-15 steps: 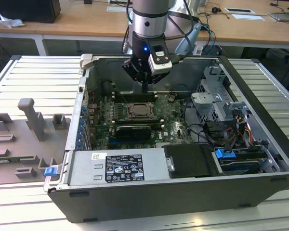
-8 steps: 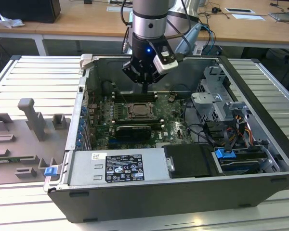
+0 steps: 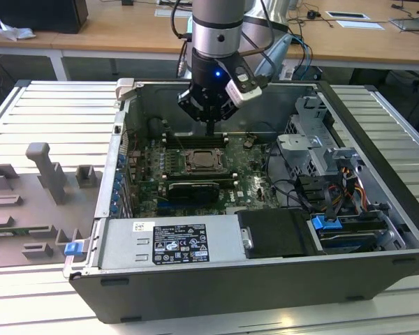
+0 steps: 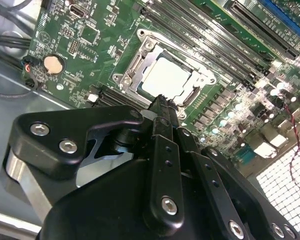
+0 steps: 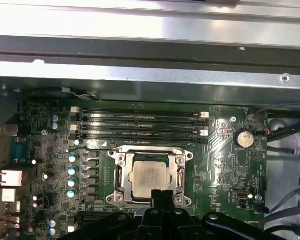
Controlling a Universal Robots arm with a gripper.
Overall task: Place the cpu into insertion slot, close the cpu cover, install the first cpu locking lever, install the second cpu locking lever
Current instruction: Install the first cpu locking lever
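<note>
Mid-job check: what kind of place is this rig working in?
Probably a robotics lab or workshop: an open computer case sits on a slotted metal workbench, with wooden desks behind it.

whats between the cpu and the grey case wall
In the first wrist view, long black memory slots lie side by side on the green board between the cpu and the grey case wall.

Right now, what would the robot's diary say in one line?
gripper: shut, over slot edge | cpu: in insertion slot | cpu cover: down around cpu
</note>
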